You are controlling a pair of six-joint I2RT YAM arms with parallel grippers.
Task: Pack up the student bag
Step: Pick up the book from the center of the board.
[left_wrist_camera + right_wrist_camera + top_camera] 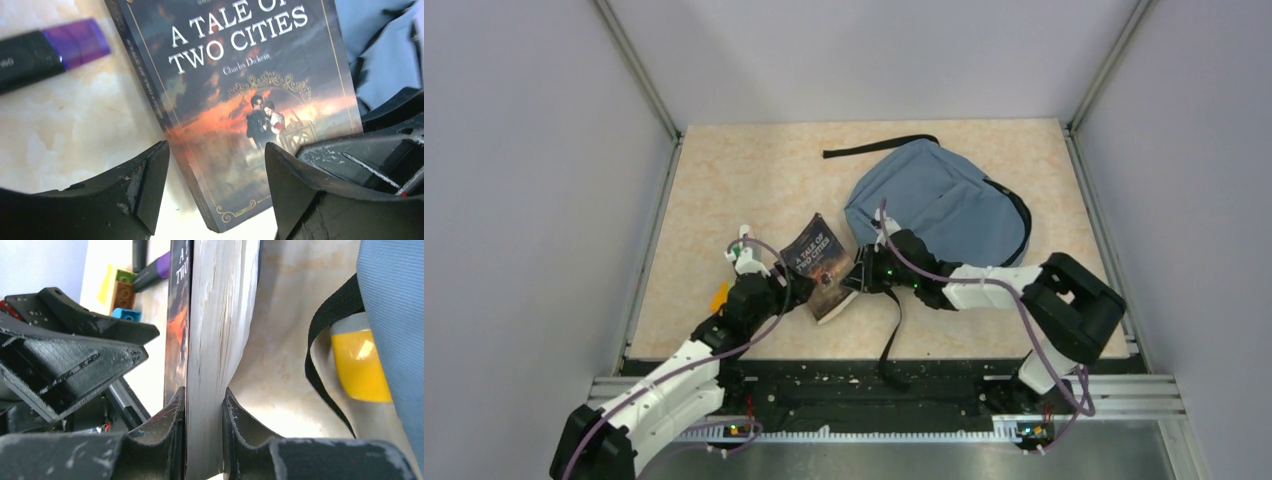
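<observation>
The student bag (944,205) lies flat on the far right part of the speckled beige counter (724,180). It is one soft, blue-grey woven pack with a rounded outline. Its long axis looks slanted from far left to near right, though I cannot tell which end is the top. I count three black webbing straps: one (879,148) stretches out to the far left, one runs along the bag's right edge, and the other (892,330) trails toward the near edge.

Just left of the bag is a single paperback (817,262), "A Tale of Two Cities", with a glossy dark cover and a sunset scene. The right end effector (202,397) is clamped on its cream page block, one finger on each side. The left end effector (216,150) is at the book's other side with its jaws spread apart and gripping nothing.

One black marker (50,50) with a purple cap lies on the counter. Three small plastic bricks (122,295) sit together: yellow-green, brown and blue. One smooth yellow cylinder (360,365) with a grey band shows at the bag's edge, behind a strap.
</observation>
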